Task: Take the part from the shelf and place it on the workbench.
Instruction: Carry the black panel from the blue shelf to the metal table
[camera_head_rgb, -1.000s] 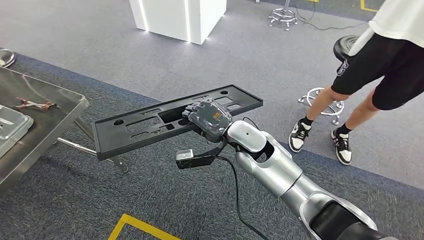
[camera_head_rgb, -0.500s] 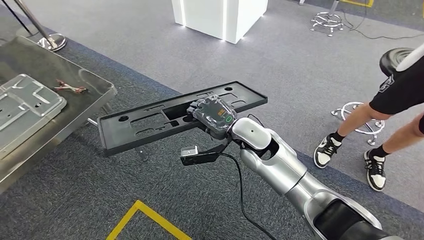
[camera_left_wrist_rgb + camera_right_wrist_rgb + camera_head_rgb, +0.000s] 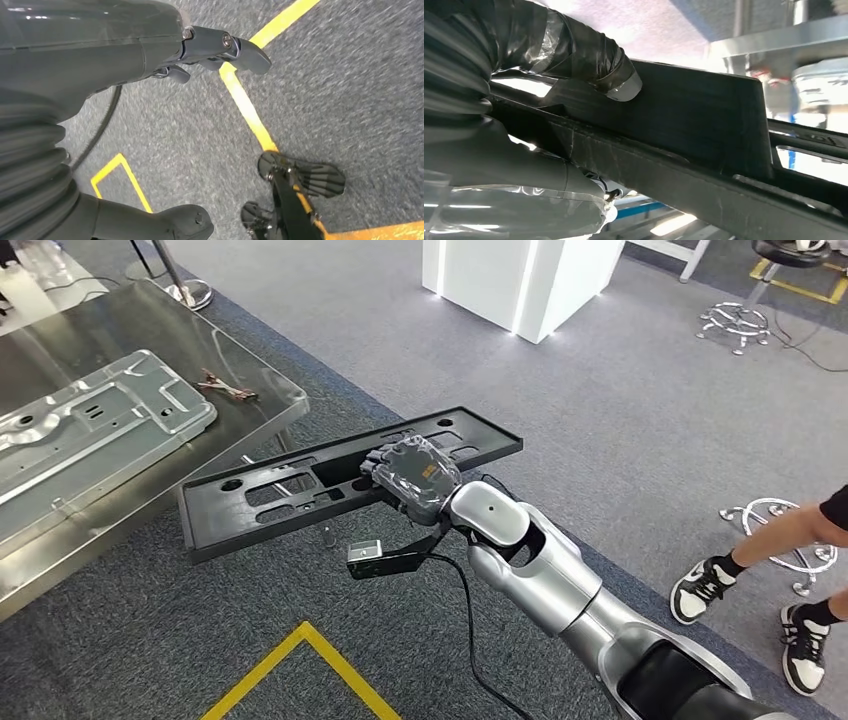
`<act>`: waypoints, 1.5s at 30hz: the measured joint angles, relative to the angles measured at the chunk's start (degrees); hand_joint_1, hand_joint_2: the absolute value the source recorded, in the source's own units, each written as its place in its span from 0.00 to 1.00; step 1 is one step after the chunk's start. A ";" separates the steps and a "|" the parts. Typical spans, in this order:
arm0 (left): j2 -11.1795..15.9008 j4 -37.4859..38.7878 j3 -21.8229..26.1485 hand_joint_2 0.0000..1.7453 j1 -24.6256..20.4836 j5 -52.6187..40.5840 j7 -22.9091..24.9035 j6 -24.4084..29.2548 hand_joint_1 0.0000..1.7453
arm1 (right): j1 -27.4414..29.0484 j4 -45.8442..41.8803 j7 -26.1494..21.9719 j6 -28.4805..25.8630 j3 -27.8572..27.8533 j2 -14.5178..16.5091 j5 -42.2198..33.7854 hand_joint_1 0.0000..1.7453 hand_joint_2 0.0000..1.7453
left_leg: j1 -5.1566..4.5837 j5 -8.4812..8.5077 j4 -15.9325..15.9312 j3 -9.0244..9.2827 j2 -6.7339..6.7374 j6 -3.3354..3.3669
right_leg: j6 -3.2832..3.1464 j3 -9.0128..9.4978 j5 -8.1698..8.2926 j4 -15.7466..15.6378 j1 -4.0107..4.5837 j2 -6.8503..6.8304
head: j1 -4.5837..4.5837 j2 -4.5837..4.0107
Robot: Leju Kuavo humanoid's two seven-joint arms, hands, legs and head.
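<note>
The long slotted part is matt black all over; the right hand holding it is dark grey under a clear glossy wrap, with an orange mark on its back, and the arm behind is bright silver with black joints; the table is bare reflective steel, carrying a pale silver pressed-metal panel; the carpet is speckled blue-grey, crossed by yellow tape lines; the pedestal is white with glowing white strips; a person's trainers are black and white; the left hand is plain dark grey.
</note>
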 joint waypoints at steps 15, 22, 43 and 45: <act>-0.21 0.02 0.02 1.00 0.46 -1.09 -1.34 -0.57 0.00 | -1.27 -0.53 -0.50 0.71 -0.20 -1.53 -1.67 1.00 1.00 | 0.75 -7.18 17.89 -9.41 2.04 -3.71 | -2.10 7.05 6.52 -15.14 -0.51 -1.52 | -0.07 0.00; -0.04 0.01 0.61 1.00 0.17 -1.05 -1.08 -0.73 0.00 | -2.42 -0.75 -0.22 1.61 -0.16 -1.76 -1.09 1.00 1.00 | -0.77 -0.57 1.95 -1.84 5.68 -1.82 | -0.95 8.56 5.27 -15.42 0.23 -5.65 | -0.06 0.00; -0.23 0.04 1.80 1.00 0.61 -1.66 -1.54 -0.77 0.00 | -4.26 -1.93 -1.01 2.57 -1.05 -5.74 -3.54 1.00 1.00 | 0.42 -5.97 11.67 -6.33 1.28 -3.71 | -1.93 6.39 7.29 -15.39 -0.82 0.61 | -0.13 0.00; -0.24 0.04 2.03 1.00 0.42 -1.66 -1.46 -0.88 0.00 | -4.10 -1.98 -1.07 2.63 -1.05 -6.15 -3.69 1.00 1.00 | 0.74 -7.65 17.16 -9.27 2.05 -4.05 | -2.07 6.63 6.97 -15.37 -0.61 -0.87 | -0.13 0.00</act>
